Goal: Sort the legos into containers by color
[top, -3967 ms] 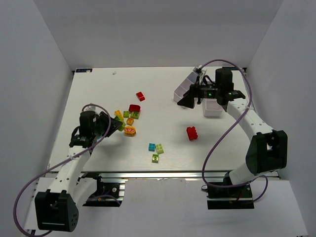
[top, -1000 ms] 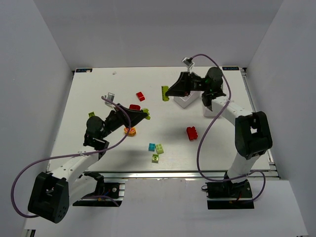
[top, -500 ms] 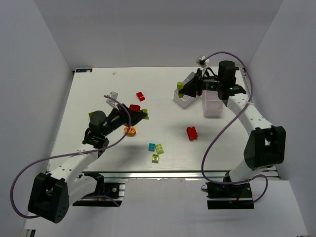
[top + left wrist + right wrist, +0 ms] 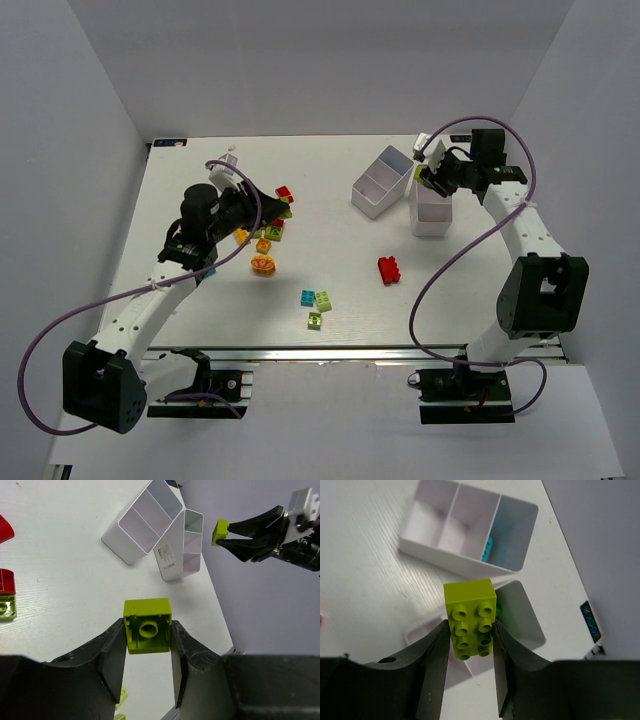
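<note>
Near edge: two lime bricks (image 4: 320, 310) and a cyan brick (image 4: 308, 298) are left loose on the table (image 4: 350, 230), just beside one another
Middle: a red brick (image 4: 389, 269) is left alone, well apart from both trays
Left of middle: an orange brick (image 4: 263, 264) and a cluster (image 4: 268, 233) of yellow, lime, orange and red bricks are left unsorted; a small red brick (image 4: 285, 193) is seen just beyond them
Left gripper (image 4: 147, 636): the fingers are pinched on the left lime brick (image 4: 147, 611) by two opposite sides, its hollow underside turned to the wrist camera; the brick is held off the table above the cluster, well apart from the trays
Trays: the left tray (image 4: 383, 182) and the right tray (image 4: 432, 212) are set toward the far right corner, close together; whether they touch cannot be told
Sorted: a cyan piece (image 4: 489, 547) is seen in an end compartment of the left tray; something green (image 4: 499, 611) is seen in the right tray, mostly hidden by the held brick
Right gripper (image 4: 470, 639): the fingers are pinched on the right lime brick (image 4: 469, 600) by its long sides, studs to the camera; it is held above the right tray, clear of the rim
Progress: the sort is judged to be at an early stage, with two bricks carried and roughly a dozen left on the table
</note>
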Robot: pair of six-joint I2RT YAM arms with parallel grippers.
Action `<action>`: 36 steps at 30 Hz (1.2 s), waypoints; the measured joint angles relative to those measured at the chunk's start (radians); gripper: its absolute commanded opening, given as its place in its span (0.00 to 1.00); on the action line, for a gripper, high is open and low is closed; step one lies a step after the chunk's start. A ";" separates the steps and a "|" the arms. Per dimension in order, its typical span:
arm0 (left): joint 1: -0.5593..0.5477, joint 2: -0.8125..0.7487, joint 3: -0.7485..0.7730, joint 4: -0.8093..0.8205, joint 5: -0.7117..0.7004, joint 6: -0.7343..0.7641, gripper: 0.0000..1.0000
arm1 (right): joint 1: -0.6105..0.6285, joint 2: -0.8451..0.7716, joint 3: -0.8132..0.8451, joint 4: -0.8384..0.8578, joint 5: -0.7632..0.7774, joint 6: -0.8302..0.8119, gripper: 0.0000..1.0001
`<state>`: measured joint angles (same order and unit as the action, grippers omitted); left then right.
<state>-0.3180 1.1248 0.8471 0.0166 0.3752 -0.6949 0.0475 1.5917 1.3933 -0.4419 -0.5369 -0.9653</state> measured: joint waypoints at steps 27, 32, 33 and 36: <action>0.000 -0.035 -0.058 0.023 0.011 -0.040 0.00 | -0.029 0.188 0.044 -0.037 0.153 -0.232 0.69; 0.000 -0.023 -0.069 0.090 0.059 -0.074 0.00 | -0.032 0.185 0.042 -0.034 0.148 -0.232 0.72; 0.000 -0.016 -0.069 0.105 0.069 -0.079 0.00 | -0.036 0.183 0.042 -0.034 0.142 -0.228 0.72; -0.003 0.007 -0.069 0.141 0.095 -0.089 0.00 | -0.058 0.163 0.043 -0.037 0.124 -0.199 0.77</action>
<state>-0.3210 1.1316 0.7780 0.1577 0.4698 -0.7834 -0.0101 1.7546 1.4361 -0.4786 -0.4133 -1.1645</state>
